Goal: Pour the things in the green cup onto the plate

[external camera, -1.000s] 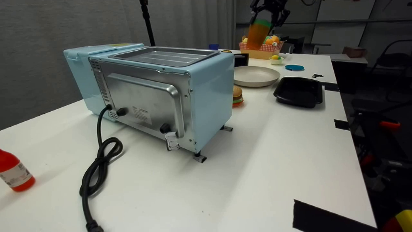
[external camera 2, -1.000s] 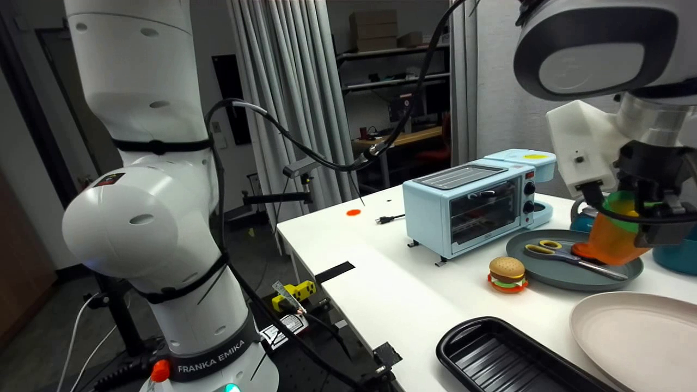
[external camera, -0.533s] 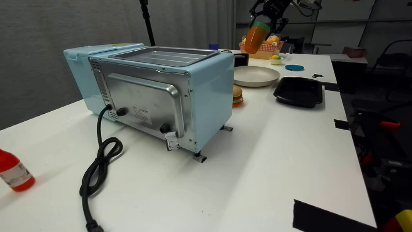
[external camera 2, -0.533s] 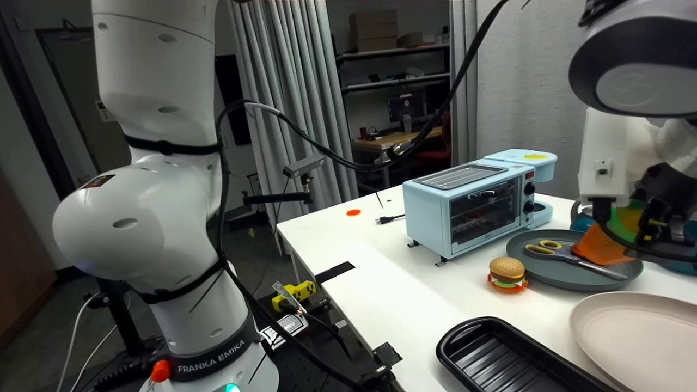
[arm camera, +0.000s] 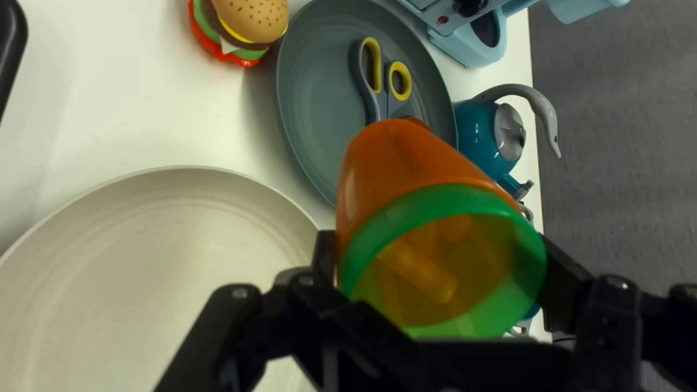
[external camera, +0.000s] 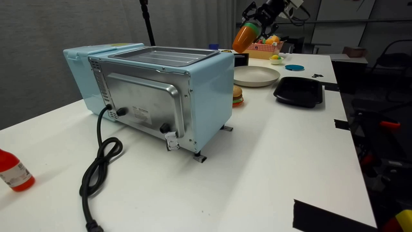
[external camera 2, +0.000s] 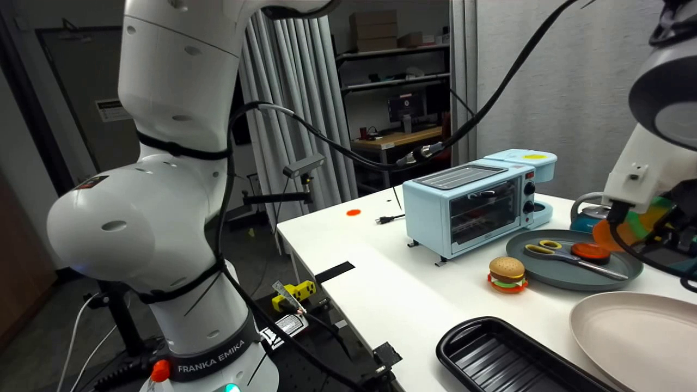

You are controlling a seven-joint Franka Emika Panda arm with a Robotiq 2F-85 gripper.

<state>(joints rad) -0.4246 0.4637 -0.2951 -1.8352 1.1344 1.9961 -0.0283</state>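
In the wrist view, at left lies the cream plate (arm camera: 136, 272) — shallow, matte, faintly ringed. Next, a smooth grey-green plate (arm camera: 321, 92) bears scissors (arm camera: 371, 103) with yellow-lined loops. Then the cup (arm camera: 419, 202), translucent orange with a green rim, tapered, tilts in mid-air, stubby yellowish bits (arm camera: 427, 276) inside. My claw (arm camera: 442, 265) clasps it — spread only to its width. At right stands a glossy teal kettle (arm camera: 475, 133) with an arched grey handle.

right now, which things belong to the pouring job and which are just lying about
For the job: gripper, green-rimmed cup, yellow bits inside it, cream plate.

Lying about: grey plate, scissors, orange disc, burger, black tray, toaster oven, kettle, bottle, basket.
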